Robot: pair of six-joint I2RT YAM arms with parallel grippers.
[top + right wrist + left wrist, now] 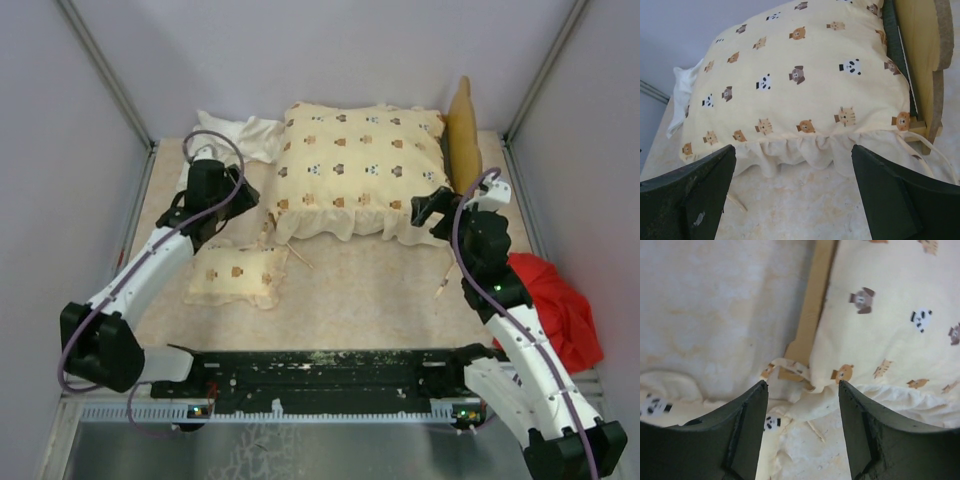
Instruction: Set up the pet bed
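Observation:
The cream animal-print cushion (pixel 355 170) lies on the wooden bed frame, whose wavy headboard (pixel 462 135) stands at its right side. The matching small pillow (pixel 238 274) lies on the table to the front left of the bed. My left gripper (pixel 245 205) is open and empty, above the cushion's front left corner. In the left wrist view it (pixel 802 387) hovers over a frame corner (pixel 797 347), the cushion (pixel 890 315) and the pillow's edge (pixel 660 400). My right gripper (pixel 430 210) is open and empty at the cushion's front right corner. In the right wrist view it (pixel 792 150) faces the cushion's frill (pixel 800 145).
A plain white cloth (pixel 235 135) lies crumpled behind the bed's left corner and also shows in the right wrist view (pixel 682 90). A red cloth (pixel 555 300) lies at the right, beside my right arm. Thin tie strings (pixel 295 255) trail from the cushion's front corners. Grey walls enclose the table.

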